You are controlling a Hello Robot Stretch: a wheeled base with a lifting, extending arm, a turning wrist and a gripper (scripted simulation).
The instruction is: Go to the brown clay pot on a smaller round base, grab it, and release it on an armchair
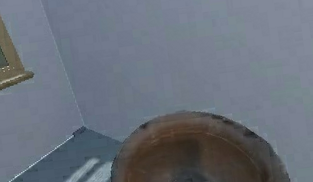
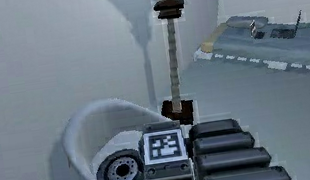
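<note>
With the brown clay pot (image 1: 196, 159) looming close at the forward view's bottom edge, I'm reckoning on keeping the base still, though I'm unable to tell whether the pincer (image 2: 121, 173) is holding anything.

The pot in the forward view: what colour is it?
The pot is brown with a darker rim; forward view.

Floor (image 2: 267, 113) w/ pale armchair (image 2: 86, 130), tall dark stand (image 2: 173, 55) & low grey platform (image 2: 259, 51).

A pale armchair (image 2: 94, 135) and a thin disc-topped pole (image 2: 172, 55) stand just beyond the arm (image 2: 228, 153); bare floor (image 2: 265, 98) lies rightward.
</note>
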